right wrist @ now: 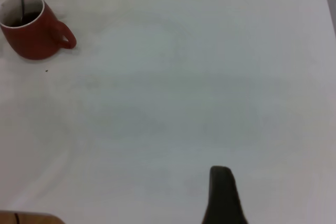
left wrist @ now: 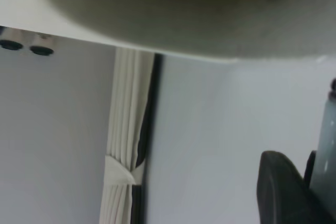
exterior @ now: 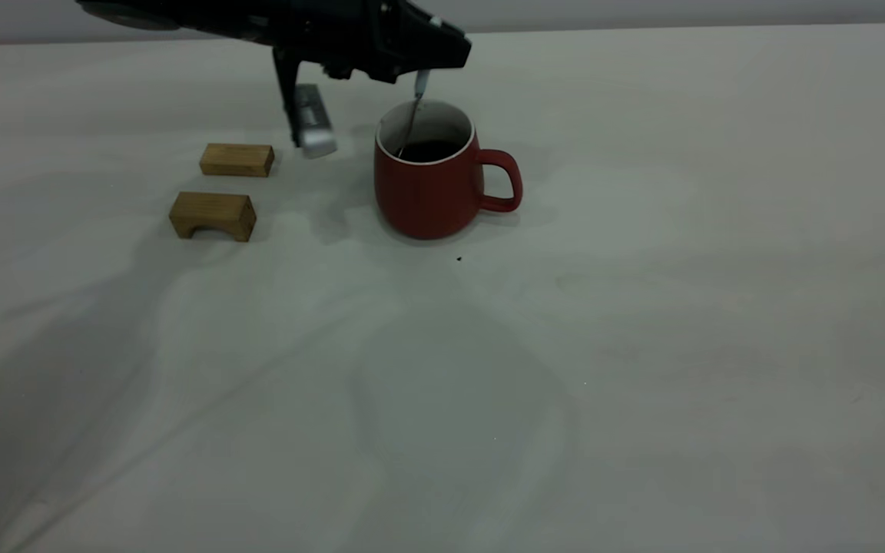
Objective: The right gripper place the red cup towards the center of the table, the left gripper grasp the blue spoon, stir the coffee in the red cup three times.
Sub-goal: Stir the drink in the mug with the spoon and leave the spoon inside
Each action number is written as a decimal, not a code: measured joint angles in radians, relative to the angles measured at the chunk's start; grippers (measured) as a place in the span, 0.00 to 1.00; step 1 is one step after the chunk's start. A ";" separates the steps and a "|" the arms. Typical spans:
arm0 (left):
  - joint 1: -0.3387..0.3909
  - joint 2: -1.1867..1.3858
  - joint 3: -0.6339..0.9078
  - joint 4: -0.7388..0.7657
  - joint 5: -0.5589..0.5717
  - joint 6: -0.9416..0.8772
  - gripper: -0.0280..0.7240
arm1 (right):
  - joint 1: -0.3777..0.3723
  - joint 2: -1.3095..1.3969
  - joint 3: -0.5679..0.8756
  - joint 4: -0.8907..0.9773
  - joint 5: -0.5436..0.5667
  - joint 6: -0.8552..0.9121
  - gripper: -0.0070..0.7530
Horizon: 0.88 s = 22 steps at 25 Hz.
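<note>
The red cup (exterior: pixel 427 192) stands upright on the table (exterior: pixel 642 346) left of centre, handle to the right, with dark coffee (exterior: pixel 429 150) inside. My left gripper (exterior: pixel 422 73) hangs just above its rim, shut on the handle of the blue spoon (exterior: pixel 414 115); the spoon's bowl dips into the coffee. The left wrist view shows one dark finger (left wrist: pixel 283 192) against the pale spoon handle (left wrist: pixel 325 145). My right gripper (right wrist: pixel 273 187) is out of the exterior view, far from the red cup (right wrist: pixel 34 43), open, with one finger (right wrist: pixel 223 195) showing over bare table.
Two small wooden blocks (exterior: pixel 236 160) (exterior: pixel 213 215) lie left of the cup, the nearer one arch-shaped. A silver part (exterior: pixel 313 123) of the left arm hangs between them and the cup. A small dark speck (exterior: pixel 459 259) lies in front of the cup.
</note>
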 joint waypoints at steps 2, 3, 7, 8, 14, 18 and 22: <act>-0.016 0.000 0.000 -0.030 -0.005 0.027 0.22 | 0.000 0.000 0.000 0.000 0.000 0.000 0.77; -0.024 0.000 0.000 -0.035 -0.007 0.031 0.21 | 0.000 0.000 0.000 0.000 0.000 0.000 0.77; -0.054 0.000 0.000 -0.035 0.012 0.037 0.22 | 0.000 0.000 0.000 0.000 0.000 0.000 0.77; -0.056 0.000 0.000 -0.027 0.033 0.037 0.22 | 0.000 0.000 0.000 0.000 0.000 0.000 0.77; -0.040 0.000 0.000 0.089 0.151 -0.088 0.22 | 0.000 0.000 0.000 0.000 0.000 0.000 0.77; -0.010 0.000 0.000 0.151 0.162 -0.148 0.22 | 0.000 0.000 0.000 0.000 0.000 0.000 0.77; 0.016 0.000 0.000 0.161 0.121 -0.157 0.22 | 0.000 0.000 0.000 0.000 0.000 0.000 0.77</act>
